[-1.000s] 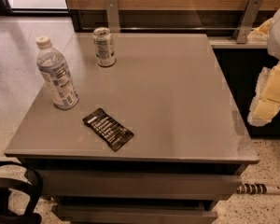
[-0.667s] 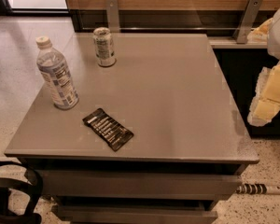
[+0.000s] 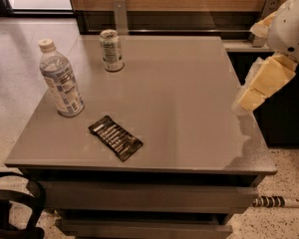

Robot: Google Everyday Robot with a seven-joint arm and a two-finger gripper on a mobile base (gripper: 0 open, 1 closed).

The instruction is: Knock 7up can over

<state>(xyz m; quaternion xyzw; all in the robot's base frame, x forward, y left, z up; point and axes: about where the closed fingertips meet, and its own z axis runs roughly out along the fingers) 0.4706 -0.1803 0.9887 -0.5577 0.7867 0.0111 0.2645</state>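
Observation:
The 7up can (image 3: 111, 50) stands upright near the far left corner of the grey table (image 3: 179, 108), silver top up, green and white sides. My gripper (image 3: 261, 83) is at the right edge of the view, over the table's right side, far to the right of the can. Its pale yellow fingers point down and to the left, and nothing is between them and the can.
A clear plastic bottle (image 3: 61, 78) with a white cap stands at the table's left edge, in front of the can. A dark snack packet (image 3: 115, 137) lies flat near the front. A wooden wall with metal brackets runs behind. A black loop (image 3: 15, 208) sits on the floor front left.

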